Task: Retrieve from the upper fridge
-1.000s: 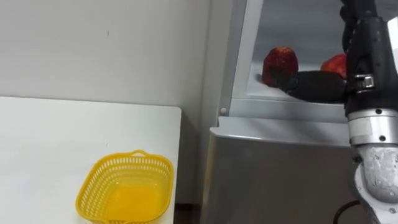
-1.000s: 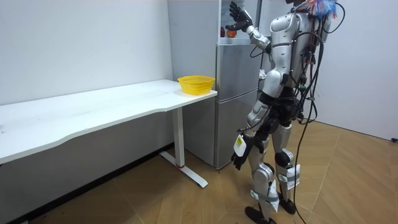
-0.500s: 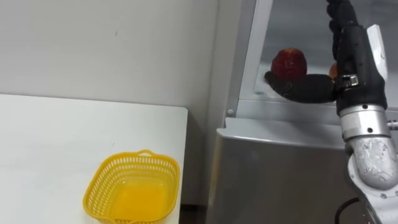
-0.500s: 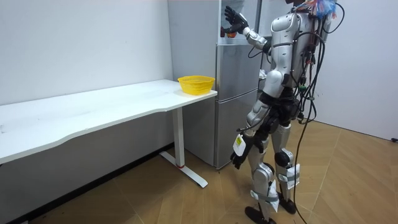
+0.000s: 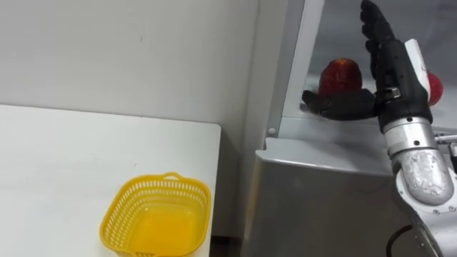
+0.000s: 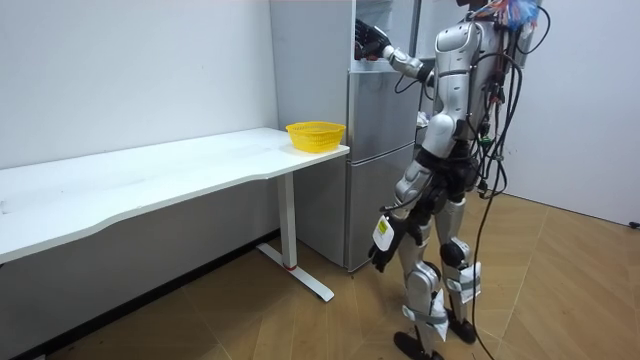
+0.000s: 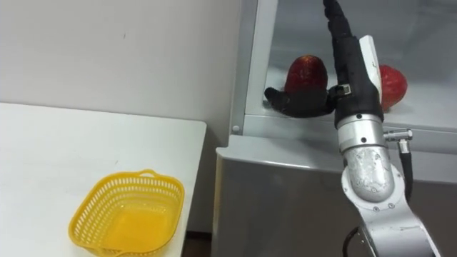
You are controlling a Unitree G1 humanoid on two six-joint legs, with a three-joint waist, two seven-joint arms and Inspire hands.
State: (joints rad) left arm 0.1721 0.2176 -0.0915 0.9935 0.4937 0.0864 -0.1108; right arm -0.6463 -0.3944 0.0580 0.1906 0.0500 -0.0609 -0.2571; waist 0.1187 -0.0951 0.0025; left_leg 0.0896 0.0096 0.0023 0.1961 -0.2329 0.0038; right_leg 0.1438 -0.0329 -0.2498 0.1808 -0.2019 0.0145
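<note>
Black fingers straight up and pressed together, thumb stuck out sideways: the right hand (image 5: 389,78) is up inside the open top compartment of the fridge (image 5: 321,193), holding nothing. Just behind that thumb a dark red fruit (image 5: 341,75) sits on the shelf. The thumb looks to be against it, though contact is hard to call. A second red fruit (image 7: 391,82) peeks out behind the hand's back. Well below, off to the thumb side, a yellow basket (image 5: 118,214) stands on the white table (image 5: 71,164). The left hand (image 6: 383,260) hangs low by the thigh.
</note>
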